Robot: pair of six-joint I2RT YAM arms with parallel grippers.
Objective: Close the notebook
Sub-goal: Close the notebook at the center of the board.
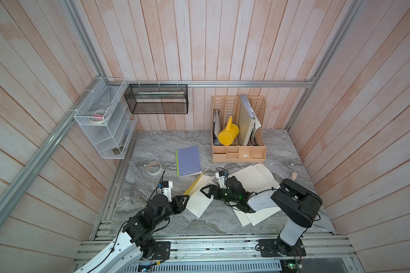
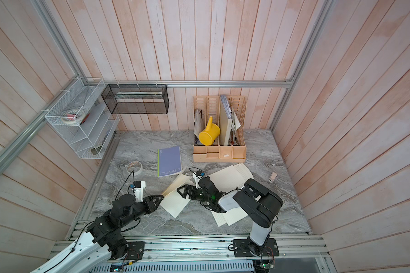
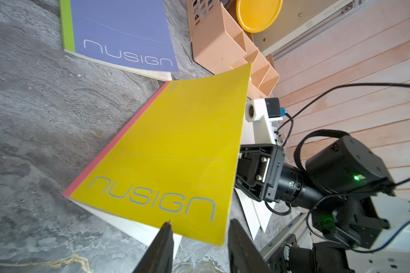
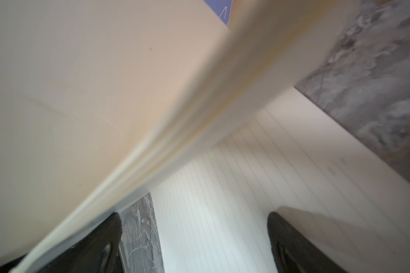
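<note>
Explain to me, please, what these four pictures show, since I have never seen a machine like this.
Two robot arms stand at a marble-patterned table. Two pictures look down from two overhead cameras; the other two come from cameras on the arms' wrists. The left hand and the right hand are both open and hold nothing; they flank a yellow notebook whose cover stands half raised over lined pages. Nearby lie a closed blue notebook, a tape roll, loose lined sheets and a peach desk organiser holding a yellow watering can.

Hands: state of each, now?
Left hand: open, yellow notebook cover at its fingertips, not gripped.
Right hand: open, holding nothing.
</note>
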